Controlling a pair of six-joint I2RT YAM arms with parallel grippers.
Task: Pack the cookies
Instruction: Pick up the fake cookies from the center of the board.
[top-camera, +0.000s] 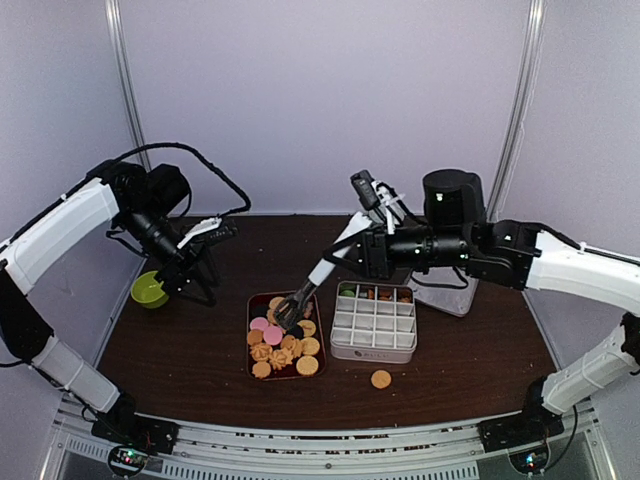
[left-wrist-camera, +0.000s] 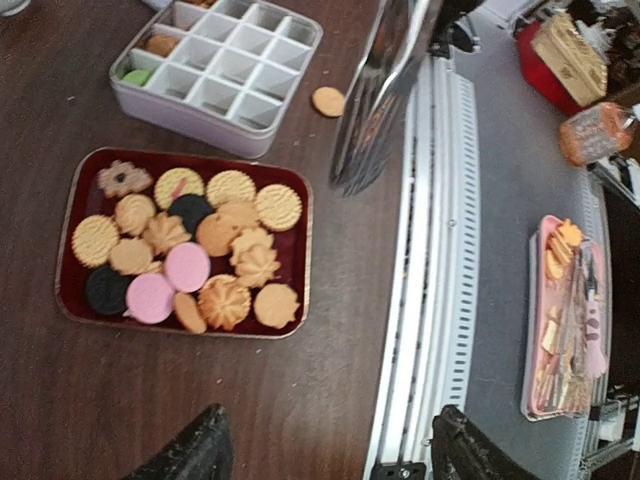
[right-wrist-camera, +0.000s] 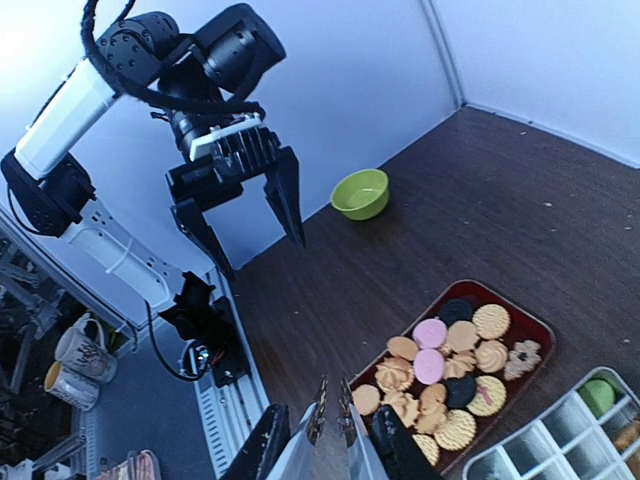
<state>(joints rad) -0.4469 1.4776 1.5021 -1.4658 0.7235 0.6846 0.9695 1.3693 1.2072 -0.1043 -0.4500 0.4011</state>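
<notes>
1. The right gripper (right-wrist-camera: 328, 432) is clamped on a pair of metal tongs (top-camera: 326, 266), its fingers pressing the handles from both sides.
2. The tong tips hang in the air, well clear of a dark red tray (left-wrist-camera: 296, 255); whether they pinch anything cannot be told.
3. The cookies (left-wrist-camera: 225, 235) fill that tray in a loose heap. Most are golden and ridged or flower-shaped, two are pink and two are dark brown.
4. Just right of the tray stands a white divided box (left-wrist-camera: 190, 115), with a few brown cookies and a green one in its far row.
5. One loose cookie (left-wrist-camera: 328, 101) lies on the table (top-camera: 180, 350) in front of the box.
6. The left gripper (right-wrist-camera: 265, 258) hangs well to the left, jaws wide and empty, beside a green bowl (right-wrist-camera: 360, 192).
</notes>
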